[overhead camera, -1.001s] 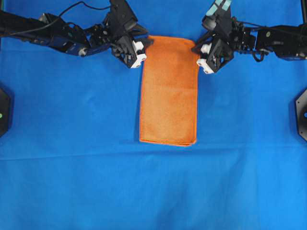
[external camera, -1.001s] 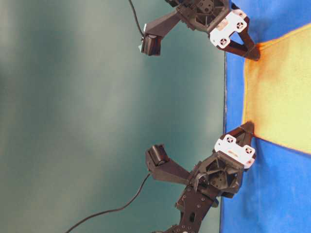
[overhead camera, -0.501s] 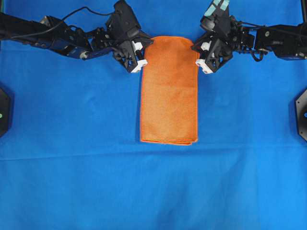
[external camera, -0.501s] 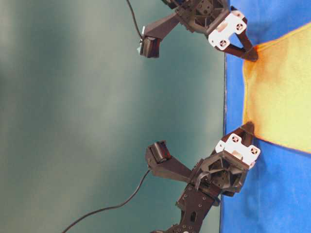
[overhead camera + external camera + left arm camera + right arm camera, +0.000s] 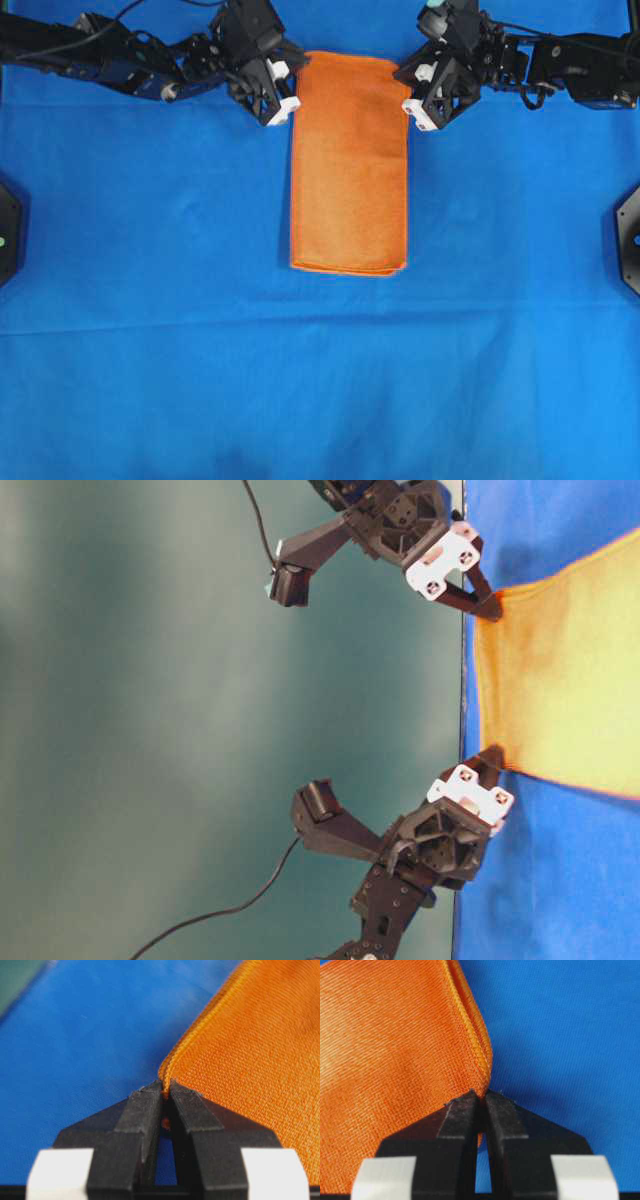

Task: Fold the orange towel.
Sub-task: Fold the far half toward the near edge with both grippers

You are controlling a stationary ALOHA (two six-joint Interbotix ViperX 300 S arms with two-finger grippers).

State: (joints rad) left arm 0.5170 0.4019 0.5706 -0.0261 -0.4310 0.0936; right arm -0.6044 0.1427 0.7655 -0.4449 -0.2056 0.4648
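The orange towel (image 5: 350, 170) lies folded into a long rectangle on the blue cloth, running from the far side toward the middle. My left gripper (image 5: 296, 72) is shut on its far left corner. In the left wrist view the hem (image 5: 200, 1035) is pinched between the fingertips of that gripper (image 5: 166, 1089). My right gripper (image 5: 402, 78) is shut on the far right corner. The right wrist view shows the stitched edge of the towel (image 5: 385, 1050) caught in the tips of the right gripper (image 5: 481, 1094). In the table-level view the towel's gripped end (image 5: 560, 680) is raised off the table.
A blue cloth (image 5: 150, 330) covers the whole table. Black fixtures sit at the left edge (image 5: 8, 230) and the right edge (image 5: 628, 235). Both arms reach in from the far corners, with cables trailing behind them.
Both grippers have shut on the towel's far corners and drawn back toward the far side. The towel has slid that way with them, its gripped end lifting.
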